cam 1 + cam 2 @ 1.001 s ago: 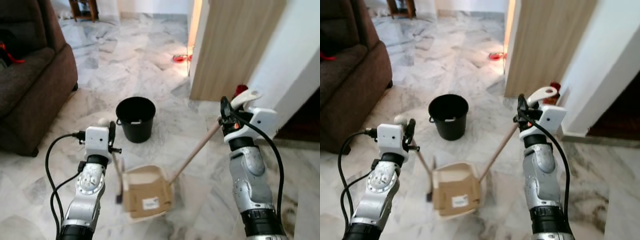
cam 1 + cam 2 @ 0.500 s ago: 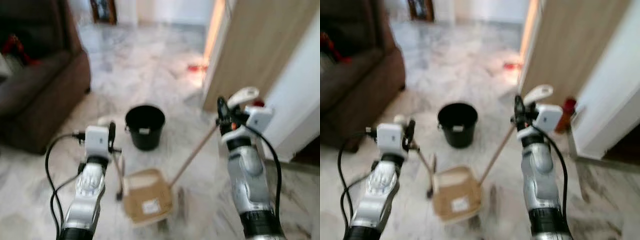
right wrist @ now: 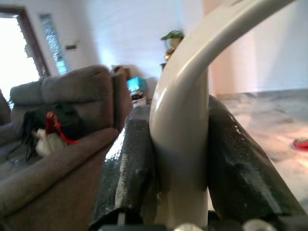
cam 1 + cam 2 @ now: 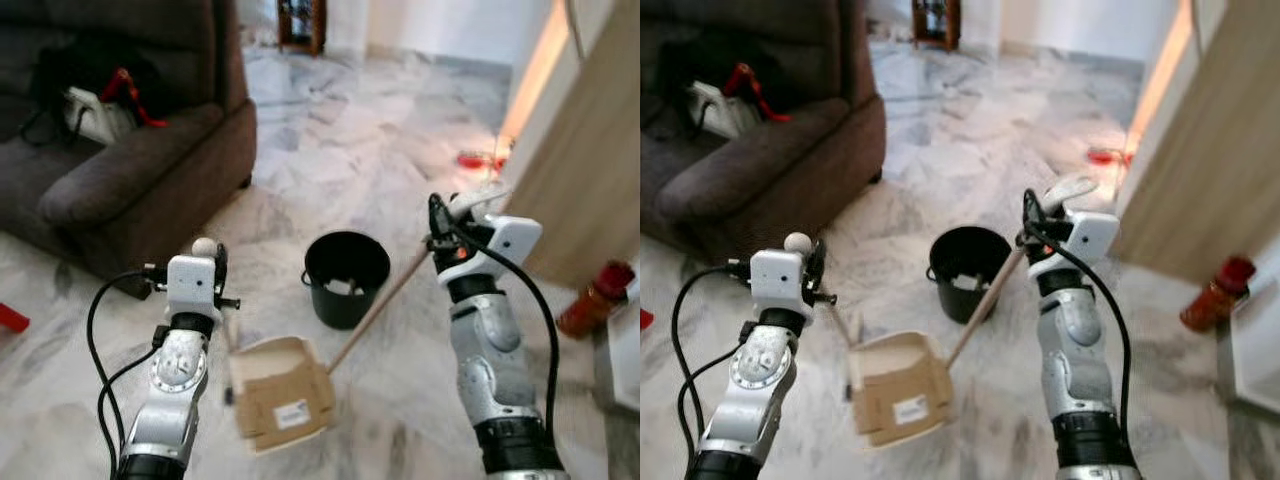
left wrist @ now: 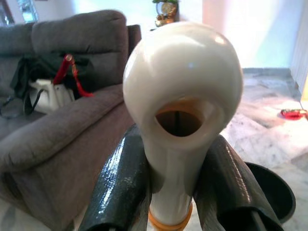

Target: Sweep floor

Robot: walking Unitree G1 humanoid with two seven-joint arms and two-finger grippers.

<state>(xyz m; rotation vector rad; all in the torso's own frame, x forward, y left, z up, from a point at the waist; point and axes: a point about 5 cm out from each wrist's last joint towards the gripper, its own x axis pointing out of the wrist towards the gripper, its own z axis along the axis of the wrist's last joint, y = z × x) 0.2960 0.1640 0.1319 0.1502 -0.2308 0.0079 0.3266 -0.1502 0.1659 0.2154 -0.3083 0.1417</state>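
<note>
The left gripper (image 5: 168, 192) is closed on the white brush handle (image 5: 180, 110), the right gripper (image 3: 180, 168) on the dustpan handle (image 4: 385, 305). The cardboard-coloured dustpan (image 4: 280, 405) is held off the floor (image 4: 380, 120) just before the black bucket (image 4: 345, 275). The task seems to be in progress, with emptying into the bucket probably not yet done.

A lived-in home, seen in its sitting area: a dark brown upholstered sofa (image 4: 130, 175) stands on a floor of polished grey-veined marble tiles (image 4: 340, 110), with a dark bag and a white item with a red strap (image 4: 100, 105) left on its seat; a small wooden stand (image 4: 303, 22) sits against the far white wall; a wood-panelled partition (image 4: 590, 170) edges a lit doorway; a black bucket (image 4: 346, 277) stands on the tiles, with a cardboard dustpan (image 4: 280, 395) held above them; a red bottle (image 4: 592, 300) stands by the wall.
</note>
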